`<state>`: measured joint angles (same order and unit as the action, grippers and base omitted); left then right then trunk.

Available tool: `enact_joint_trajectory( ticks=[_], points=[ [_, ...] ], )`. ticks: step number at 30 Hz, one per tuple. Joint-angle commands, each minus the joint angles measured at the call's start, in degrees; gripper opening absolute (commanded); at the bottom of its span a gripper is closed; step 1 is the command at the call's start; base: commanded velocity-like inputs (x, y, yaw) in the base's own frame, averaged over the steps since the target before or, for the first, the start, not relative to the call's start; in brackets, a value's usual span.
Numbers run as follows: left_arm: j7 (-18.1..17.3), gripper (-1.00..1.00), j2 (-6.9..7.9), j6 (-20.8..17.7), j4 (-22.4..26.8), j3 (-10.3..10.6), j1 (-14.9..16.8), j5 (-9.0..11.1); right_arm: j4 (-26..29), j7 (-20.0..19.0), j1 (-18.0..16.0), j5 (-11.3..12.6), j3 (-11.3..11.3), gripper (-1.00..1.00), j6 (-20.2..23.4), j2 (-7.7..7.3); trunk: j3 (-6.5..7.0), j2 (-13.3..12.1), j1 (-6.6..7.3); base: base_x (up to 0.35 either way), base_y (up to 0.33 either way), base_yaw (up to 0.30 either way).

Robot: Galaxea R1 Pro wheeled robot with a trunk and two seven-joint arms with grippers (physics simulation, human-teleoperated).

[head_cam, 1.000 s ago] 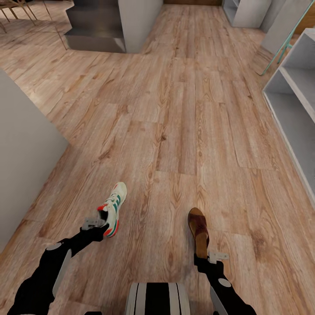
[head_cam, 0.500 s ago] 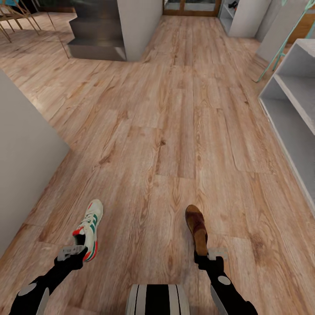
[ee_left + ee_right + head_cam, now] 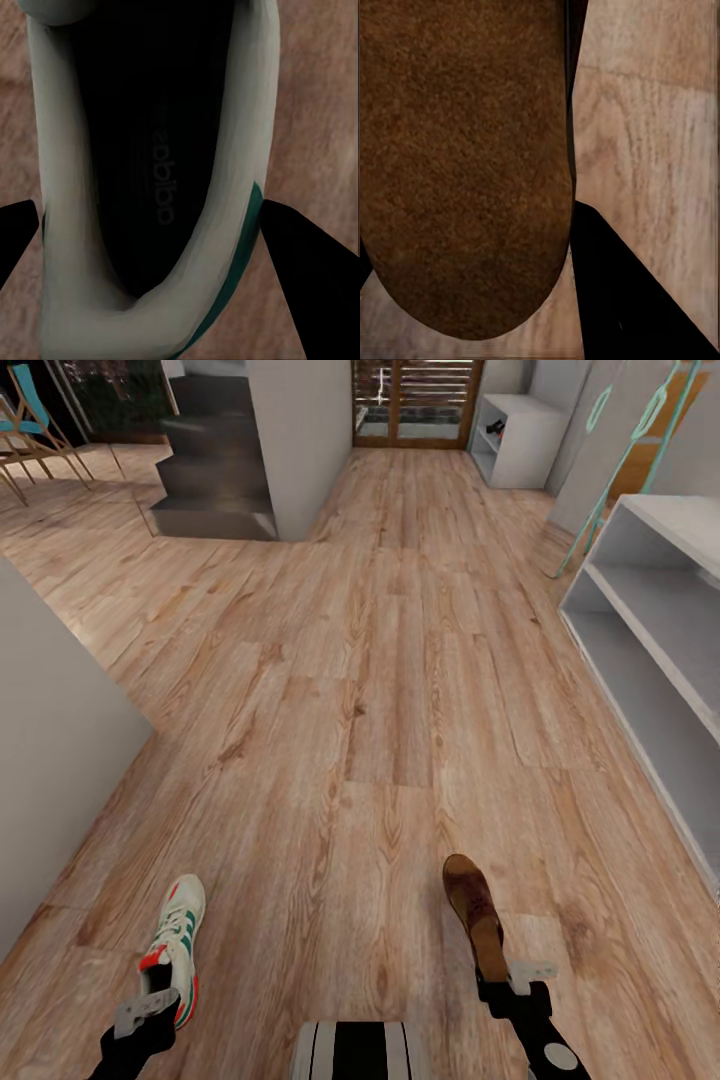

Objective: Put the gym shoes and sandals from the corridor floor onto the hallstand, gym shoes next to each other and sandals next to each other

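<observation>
Lower left since before, left gripper (image 3: pixel 150 1012) clamps the light, soft sneaker (image 3: pixel 172 947) heel; right gripper (image 3: pixel 512 982) pinches the stiff sandal (image 3: pixel 475 913) heel.

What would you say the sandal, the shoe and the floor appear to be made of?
Sandal: probably suede or leather, with a matte brown grainy surface. Shoe: smooth off-white upper, perhaps leather or synthetic, with a green stripe. Floor: wood-look planks, with visible grain and seams.

Dark "adidas" lettering runs along the black insole (image 3: pixel 161 180) inside the gym shoe (image 3: pixel 67 225), at the centre of the left wrist frame. Nothing else is legible.
</observation>
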<state>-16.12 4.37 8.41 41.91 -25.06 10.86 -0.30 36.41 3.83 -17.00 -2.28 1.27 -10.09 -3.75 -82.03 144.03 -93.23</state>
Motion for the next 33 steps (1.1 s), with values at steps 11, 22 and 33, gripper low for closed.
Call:
enact_joint_trajectory(
  ticks=[11, 22, 33],
  points=[
    [0.2, -1.0, 0.12, 9.0, -5.4, -0.4, -3.7, 0.7, -5.3, -2.8, 5.8, 0.1, 0.1, -1.0, -9.5, -0.34, 3.38, -0.1, 0.29, 0.0, 0.0, -0.089],
    [0.2, -1.0, -0.07, 9.5, -6.0, -0.4, -4.0, 0.6, -7.0, -2.7, 5.9, 0.2, 0.1, -1.0, -12.5, -0.13, 6.79, -0.3, 0.57, 0.0, 0.0, -0.019],
    [0.2, -1.0, -0.15, 9.6, -6.1, -0.4, -4.0, 0.6, -7.7, -2.7, 5.9, 0.2, 0.0, -1.0, -12.7, 0.04, 10.14, -0.4, 0.86, 0.0, 0.0, -0.149]
  ],
)
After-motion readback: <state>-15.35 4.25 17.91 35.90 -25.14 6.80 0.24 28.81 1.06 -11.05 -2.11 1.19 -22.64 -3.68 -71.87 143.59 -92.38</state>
